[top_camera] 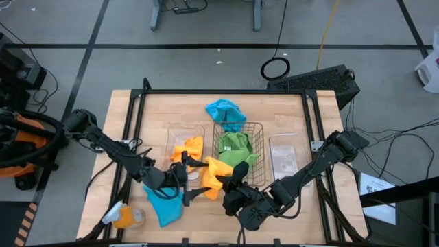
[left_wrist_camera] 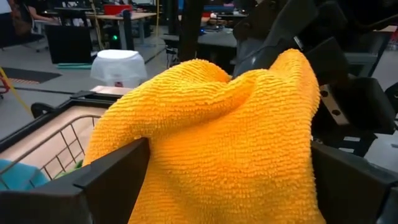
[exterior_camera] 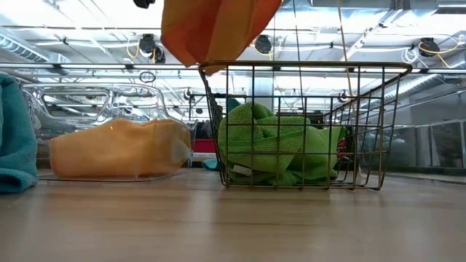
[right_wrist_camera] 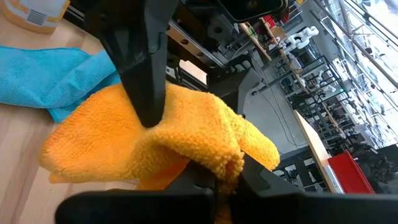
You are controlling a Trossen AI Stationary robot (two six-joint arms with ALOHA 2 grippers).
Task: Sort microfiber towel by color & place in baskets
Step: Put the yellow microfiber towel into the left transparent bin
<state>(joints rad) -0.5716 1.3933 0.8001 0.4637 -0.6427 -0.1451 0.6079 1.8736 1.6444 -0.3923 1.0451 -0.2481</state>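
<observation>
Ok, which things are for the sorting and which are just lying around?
For the job: orange-yellow microfiber towel in the right gripper; another in the left clear plastic basket; green towels in the dark wire basket; two sky-blue towels; right clear plastic basket.
Lying about: small orange-and-white hard object; black ring on floor.

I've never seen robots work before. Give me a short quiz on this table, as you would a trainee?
1. Multiple choice: where do the bright green microfiber towels lie?
A. in a clear plastic basket
B. in the dark wire mesh basket
C. on the bare wood
2. True or false: the clear plastic basket nearest the right arm holds a towel.
3. Short answer: the right tool, just in front of the baskets close to the left tool, pinches a towel raised off the table. What colour is it?

Key: 1 B. 2 False; nothing shows in it. 3 It is the orange-yellow microfiber towel.
</observation>
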